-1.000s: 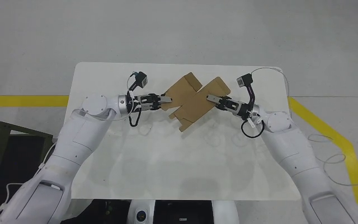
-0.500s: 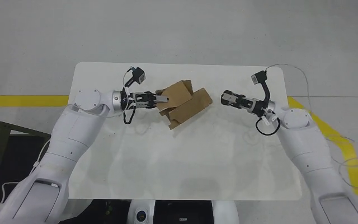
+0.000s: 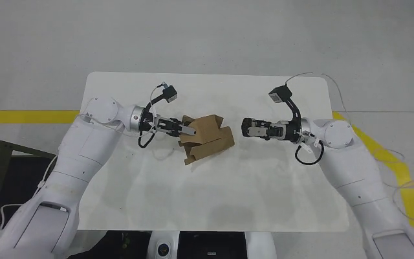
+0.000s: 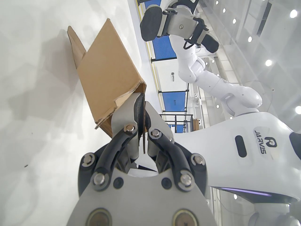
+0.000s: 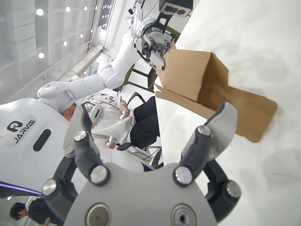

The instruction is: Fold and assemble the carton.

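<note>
White rounded-corner table (image 3: 213,194), matte top, centre of the top view.
Pale grey floor (image 3: 207,32), all around it.
Yellow floor stripe (image 3: 39,116), at the table's 9 o'clock, with another run at 3 o'clock angling toward 4.
Dark green object (image 3: 16,171), partly cropped, at 8 o'clock.
Blue wall panels (image 4: 162,49), in the background of the left wrist view.

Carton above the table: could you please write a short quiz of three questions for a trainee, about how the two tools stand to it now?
1. True or false: the left tool is shut on an edge of the carton.
2. Choose one: the right tool is A) open, apart from the carton; B) shut on the carton; C) pressing a flap flat.
3. Fill in: the carton is held up above the white ___.
Key: 1 true; 2 A; 3 table.
</note>
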Tool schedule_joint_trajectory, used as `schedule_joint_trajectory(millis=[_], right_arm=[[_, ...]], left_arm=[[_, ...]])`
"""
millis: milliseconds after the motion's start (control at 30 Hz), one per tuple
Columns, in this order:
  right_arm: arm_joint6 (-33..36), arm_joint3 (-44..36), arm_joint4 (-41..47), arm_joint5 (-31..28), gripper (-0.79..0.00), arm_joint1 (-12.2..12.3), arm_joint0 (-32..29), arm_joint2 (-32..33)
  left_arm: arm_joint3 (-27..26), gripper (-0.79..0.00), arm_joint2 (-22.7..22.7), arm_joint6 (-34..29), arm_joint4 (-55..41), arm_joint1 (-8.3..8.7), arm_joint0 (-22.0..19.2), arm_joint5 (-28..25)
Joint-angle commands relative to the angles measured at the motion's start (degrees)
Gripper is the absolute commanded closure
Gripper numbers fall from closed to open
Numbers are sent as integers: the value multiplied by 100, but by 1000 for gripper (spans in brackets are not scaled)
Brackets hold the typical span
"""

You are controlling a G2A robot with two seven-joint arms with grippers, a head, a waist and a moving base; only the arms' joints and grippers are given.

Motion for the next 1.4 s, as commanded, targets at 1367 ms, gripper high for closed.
schedule_joint_trajectory(millis=[1367], right_arm=[[-373, 986, 482, -374, -323, -85, 1223, -2138]], left_arm=[[-423, 0, 23, -117, -102, 31, 314, 140]])
